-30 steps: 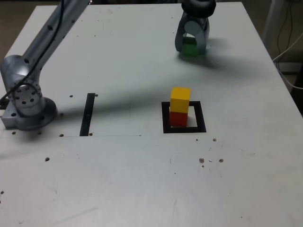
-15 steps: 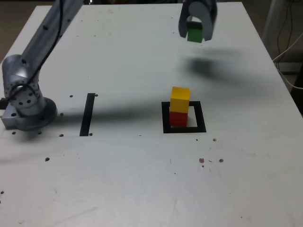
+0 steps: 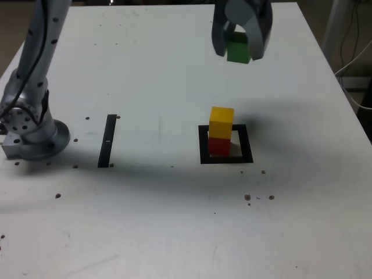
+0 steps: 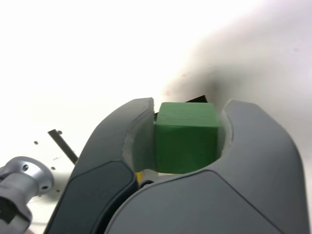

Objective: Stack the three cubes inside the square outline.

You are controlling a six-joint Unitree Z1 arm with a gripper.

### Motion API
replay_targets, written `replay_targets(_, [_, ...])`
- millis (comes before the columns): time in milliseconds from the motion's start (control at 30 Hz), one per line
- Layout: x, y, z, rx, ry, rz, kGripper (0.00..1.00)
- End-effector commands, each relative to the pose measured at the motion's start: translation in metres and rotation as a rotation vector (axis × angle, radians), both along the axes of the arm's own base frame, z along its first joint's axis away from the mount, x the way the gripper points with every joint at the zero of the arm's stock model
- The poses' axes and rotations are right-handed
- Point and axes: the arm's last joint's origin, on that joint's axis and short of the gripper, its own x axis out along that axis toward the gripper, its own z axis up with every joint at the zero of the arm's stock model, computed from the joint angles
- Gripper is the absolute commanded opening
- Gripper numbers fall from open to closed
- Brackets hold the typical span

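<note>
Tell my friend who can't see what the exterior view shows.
A robot hand holds a green cube above the table. Below, a yellow cube sits on a red cube inside a black square outline.

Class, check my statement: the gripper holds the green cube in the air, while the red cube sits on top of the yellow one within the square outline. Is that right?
No: the exterior view shows the yellow cube on top of the red cube. The rest stands.

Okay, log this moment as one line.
gripper: shut on green cube, aloft | yellow cube: on red cube | red: inside outline
</note>
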Motion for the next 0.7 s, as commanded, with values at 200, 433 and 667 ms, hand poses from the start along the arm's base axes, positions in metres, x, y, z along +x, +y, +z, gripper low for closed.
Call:
replay_targets(200, [-0.017, -0.040, -0.016, -0.011, 0.080, 0.095, 0.28])
replay_targets(433, [-0.036, -0.058, -0.014, -0.016, 0.083, 0.136, 0.28])
replay_targets(667, [-0.040, -0.082, -0.013, -0.041, 0.083, 0.119, 0.28])
